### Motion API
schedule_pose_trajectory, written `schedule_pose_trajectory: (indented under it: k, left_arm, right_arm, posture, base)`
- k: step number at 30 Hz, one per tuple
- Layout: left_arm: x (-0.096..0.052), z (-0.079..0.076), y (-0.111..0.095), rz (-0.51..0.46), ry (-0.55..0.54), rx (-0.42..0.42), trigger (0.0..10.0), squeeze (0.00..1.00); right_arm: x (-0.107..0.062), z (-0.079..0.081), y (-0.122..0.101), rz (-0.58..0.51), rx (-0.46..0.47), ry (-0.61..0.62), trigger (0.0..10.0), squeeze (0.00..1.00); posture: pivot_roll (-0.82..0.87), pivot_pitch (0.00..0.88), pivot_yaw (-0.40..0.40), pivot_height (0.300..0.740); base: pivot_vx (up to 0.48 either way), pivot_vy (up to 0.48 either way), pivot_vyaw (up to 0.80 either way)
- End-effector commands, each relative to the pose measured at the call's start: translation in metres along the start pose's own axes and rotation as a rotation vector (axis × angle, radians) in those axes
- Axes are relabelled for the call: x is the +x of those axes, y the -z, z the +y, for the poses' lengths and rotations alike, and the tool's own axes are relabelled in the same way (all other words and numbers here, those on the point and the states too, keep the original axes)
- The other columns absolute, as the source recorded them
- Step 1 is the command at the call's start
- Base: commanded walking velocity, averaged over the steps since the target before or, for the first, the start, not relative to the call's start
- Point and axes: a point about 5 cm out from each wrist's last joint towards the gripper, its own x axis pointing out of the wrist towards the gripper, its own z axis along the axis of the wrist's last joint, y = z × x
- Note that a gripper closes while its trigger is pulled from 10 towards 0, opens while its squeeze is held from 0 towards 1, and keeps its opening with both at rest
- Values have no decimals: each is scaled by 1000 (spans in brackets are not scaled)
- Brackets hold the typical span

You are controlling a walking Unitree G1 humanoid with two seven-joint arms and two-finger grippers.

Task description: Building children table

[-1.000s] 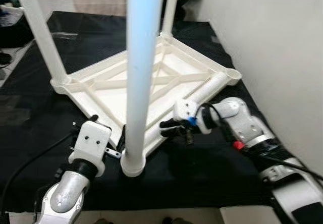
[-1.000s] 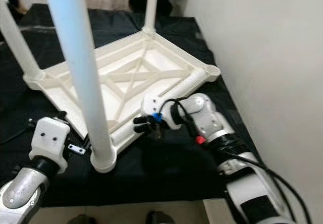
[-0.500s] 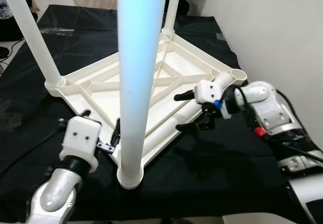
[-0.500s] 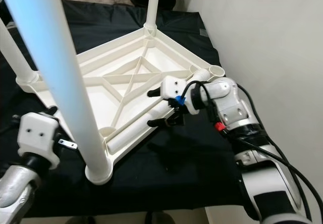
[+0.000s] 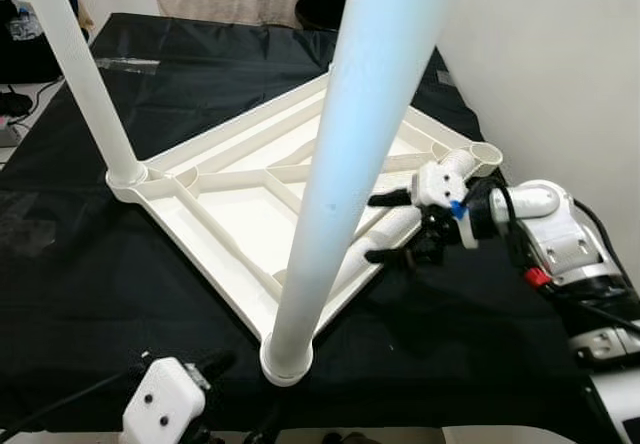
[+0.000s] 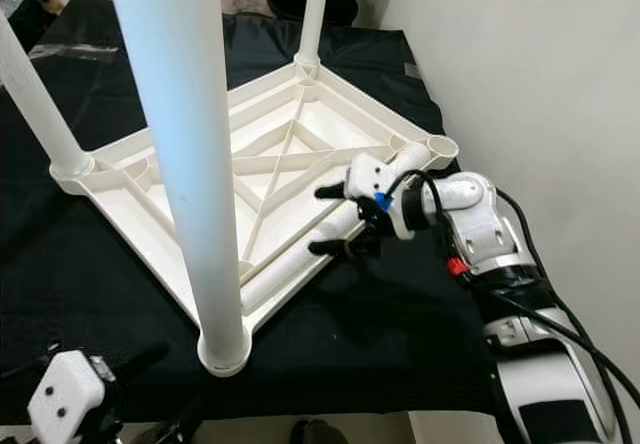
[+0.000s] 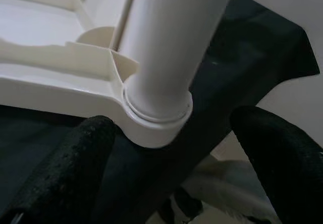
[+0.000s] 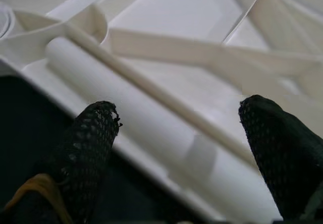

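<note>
the right claw [image 5: 388,226], at centre right, is spread open around the loose leg [image 5: 400,226] lying in the tabletop [image 5: 230,189]; the left claw [image 7: 166,173] is held open.

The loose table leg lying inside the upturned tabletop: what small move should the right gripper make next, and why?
Probably close on the loose table leg: the right gripper is open, its fingers on either side of the leg, and the corner socket is unfilled.

left pincer [image 7: 166,183]: drawn back from corner leg [image 5: 350,174] | right pincer [image 5: 395,229]: opened, straddling loose leg [image 6: 330,236]
</note>
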Motion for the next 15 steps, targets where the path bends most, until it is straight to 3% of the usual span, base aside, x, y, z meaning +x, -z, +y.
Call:
schedule_pose_trajectory:
  k: [1, 3, 7, 15]
  left_arm:
    - [1, -1, -4, -6, 26, 14, 10000, 0]
    - [2, 0, -5, -14, 23, 22, 10000, 0]
    - [20, 14, -13, -99, -43, 115, 10000, 0]
    - [44, 31, -22, -161, -70, 179, 10000, 0]
  right_arm:
    - [-6, 1, 2, 2, 21, 13, 10000, 0]
    - [-5, 1, 2, 0, 25, 16, 10000, 0]
    - [-2, 2, 2, -15, 30, 53, 10000, 0]
    - [-7, 3, -1, -21, 36, 67, 10000, 0]
  posture:
    - [56, 115, -101, 740]
    - [56, 115, -101, 740]
    - [37, 111, -101, 740]
    - [5, 109, -98, 740]
  base:
    - [0, 0, 0]
    - [0, 0, 0]
    - [0, 0, 0]
    - [0, 0, 0]
